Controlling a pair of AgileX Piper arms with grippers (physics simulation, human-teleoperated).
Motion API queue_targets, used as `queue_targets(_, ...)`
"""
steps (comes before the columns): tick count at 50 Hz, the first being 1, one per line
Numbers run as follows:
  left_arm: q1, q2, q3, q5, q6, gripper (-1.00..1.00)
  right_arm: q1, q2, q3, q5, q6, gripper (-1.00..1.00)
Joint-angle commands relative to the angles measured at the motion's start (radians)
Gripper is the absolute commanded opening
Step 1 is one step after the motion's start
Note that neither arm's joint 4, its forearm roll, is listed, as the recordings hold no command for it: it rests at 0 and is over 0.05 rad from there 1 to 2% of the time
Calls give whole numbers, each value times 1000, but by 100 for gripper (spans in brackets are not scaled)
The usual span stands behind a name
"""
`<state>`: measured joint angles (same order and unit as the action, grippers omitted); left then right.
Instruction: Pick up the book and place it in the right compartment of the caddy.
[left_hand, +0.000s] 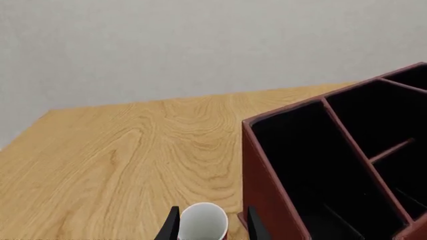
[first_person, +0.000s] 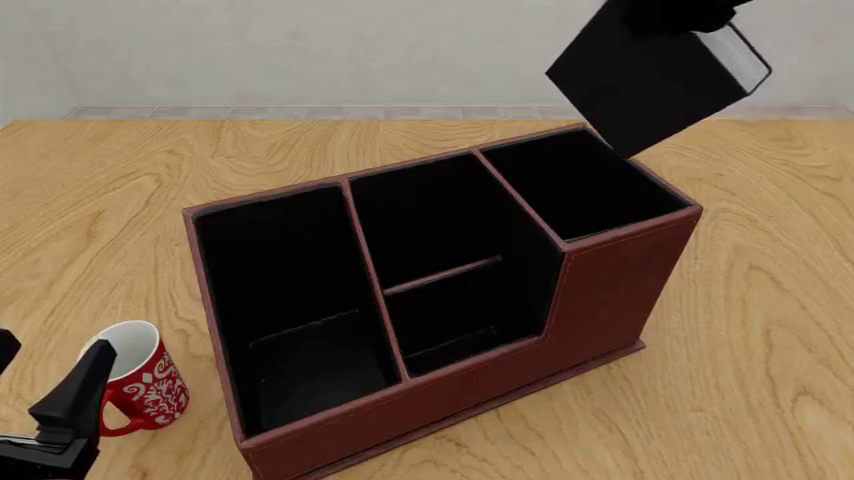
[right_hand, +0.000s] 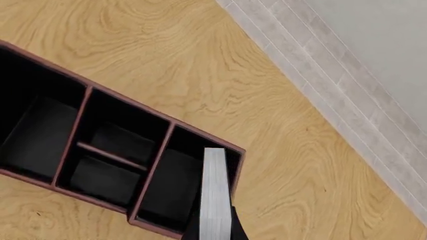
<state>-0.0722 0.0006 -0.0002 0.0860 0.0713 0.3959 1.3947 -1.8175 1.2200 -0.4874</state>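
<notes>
Nearest me, at the caddy's (first_person: 454, 390) front-left corner, my left pincer (first_person: 47, 425) hangs open and empty beside the mug (first_person: 140, 385) on the bench (first_person: 747, 400). Beyond, over the caddy's far end, my right pincer (right_hand: 215, 232) grips the book (first_person: 654, 85), tilted above the right compartment (first_person: 581, 185). Pickup looks done; lowering and release remain.

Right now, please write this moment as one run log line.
right gripper: holds book above right compartment | left gripper: open beside mug | caddy: empty
</notes>
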Motion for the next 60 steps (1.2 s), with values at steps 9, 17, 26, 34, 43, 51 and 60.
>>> queue_targets(9, 4, 0, 0, 15, 3, 100, 36, 66, 4, 0, 18, -100)
queue_targets(17, 6, 0, 0, 19, 0, 100, 44, 94, 14, 0, 9, -100)
queue_targets(26, 5, 0, 0, 26, -1, 100, 15, 110, 35, 0, -30, -100)
queue_targets(34, 13, 0, 0, 29, 0, 100, 9, 120, 42, 0, -32, -100)
queue_targets(43, 16, 0, 0, 31, 6, 100, 19, 135, 34, 0, -25, -100)
queue_targets(51, 22, -1, 0, 36, 9, 100, 36, 150, 34, 0, -9, -100)
queue_targets(60, 27, -1, 0, 41, 14, 100, 10, 159, 65, 0, -44, -100)
